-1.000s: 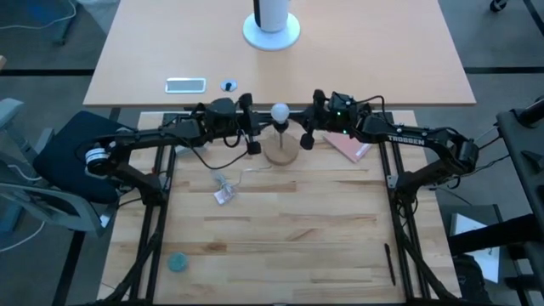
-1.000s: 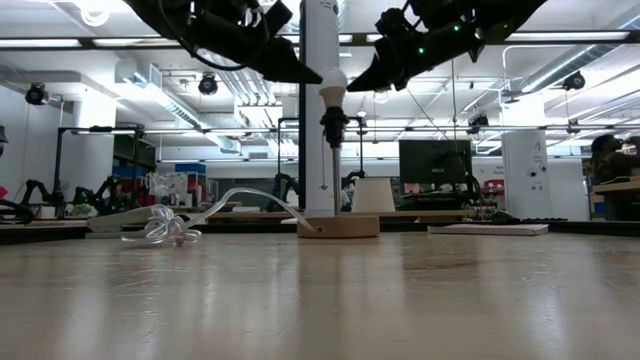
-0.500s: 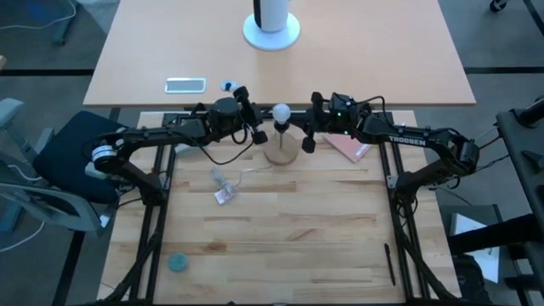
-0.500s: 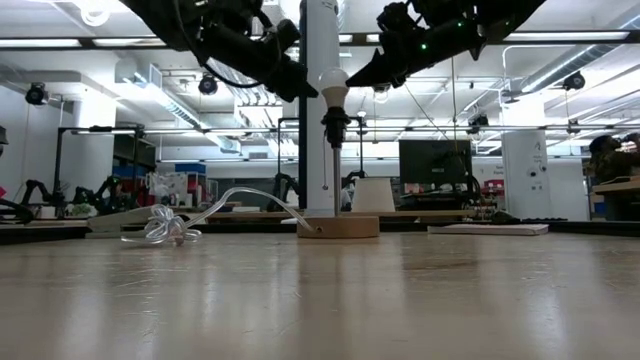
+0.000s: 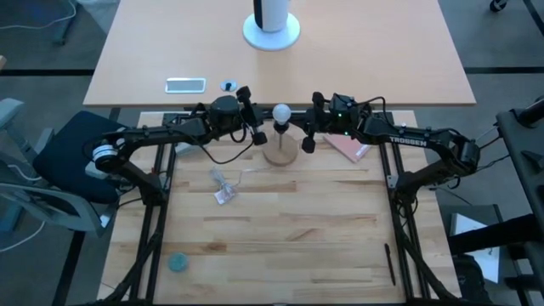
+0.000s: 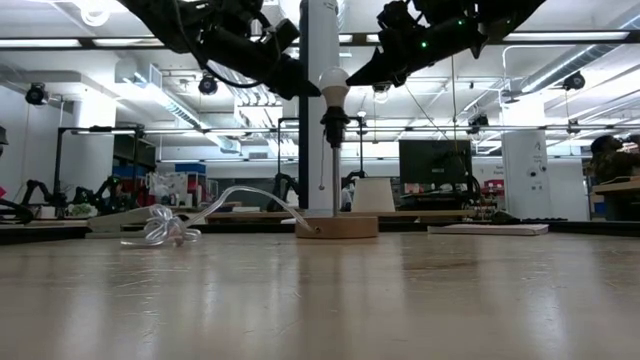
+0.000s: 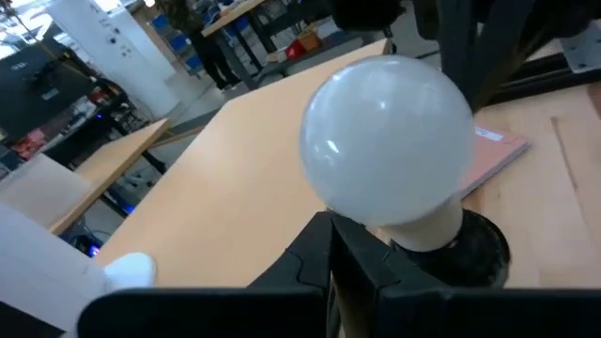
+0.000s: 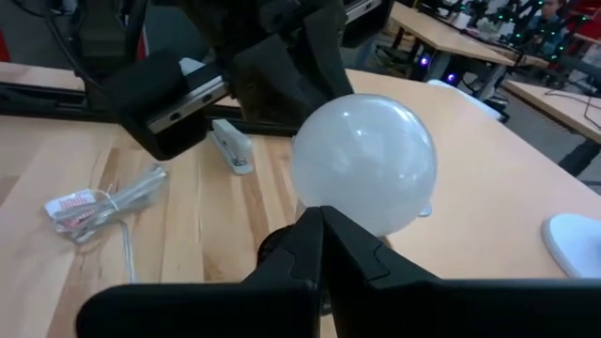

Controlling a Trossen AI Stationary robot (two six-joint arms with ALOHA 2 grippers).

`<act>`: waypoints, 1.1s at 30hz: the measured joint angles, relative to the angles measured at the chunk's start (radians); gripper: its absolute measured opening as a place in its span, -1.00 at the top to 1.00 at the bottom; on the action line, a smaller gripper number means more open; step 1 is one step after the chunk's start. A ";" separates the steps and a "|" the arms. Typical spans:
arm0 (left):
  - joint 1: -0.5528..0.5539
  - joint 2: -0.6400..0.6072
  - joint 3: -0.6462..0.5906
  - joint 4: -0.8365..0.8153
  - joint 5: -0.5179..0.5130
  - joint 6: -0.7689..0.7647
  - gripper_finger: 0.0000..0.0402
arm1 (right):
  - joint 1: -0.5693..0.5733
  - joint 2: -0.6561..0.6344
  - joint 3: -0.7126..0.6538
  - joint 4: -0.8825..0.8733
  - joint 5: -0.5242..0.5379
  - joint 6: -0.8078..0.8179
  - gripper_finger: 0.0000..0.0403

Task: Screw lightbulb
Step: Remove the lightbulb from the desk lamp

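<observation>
The frosted white lightbulb [image 5: 280,111] stands upright in the black socket [image 6: 333,125], on a thin post over the round wooden stand [image 5: 281,153], at the table's far middle. My left gripper [image 5: 258,132] is shut, just left of the bulb; its wrist view shows the bulb [image 7: 385,155] right beyond the fingertips. My right gripper [image 5: 308,141] is shut, just right of the bulb, which shows mid-view in its wrist view [image 8: 364,176]. My left gripper's shut fingertips [image 7: 331,235] stand level at the bulb's neck from the table's left; I cannot tell whether they touch it. My right gripper's shut fingertips [image 8: 321,230] stand at the bulb's lower side from the table's right; I cannot tell whether they touch it.
A coiled clear cable lies left of the stand. A pink pad [image 5: 348,147] lies under the right arm. A teal disc [image 5: 178,262] and a black pen [image 5: 391,264] lie near the front. A phone [image 5: 185,84] lies on the far table.
My left gripper has turned about its wrist and drawn a little toward the table's far edge, closer to the bulb. The bulb and the stand have stayed where they were.
</observation>
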 joint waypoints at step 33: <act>-0.012 -0.047 0.001 -0.033 -0.099 0.009 1.00 | -0.005 -0.021 0.000 -0.033 -0.049 -0.019 1.00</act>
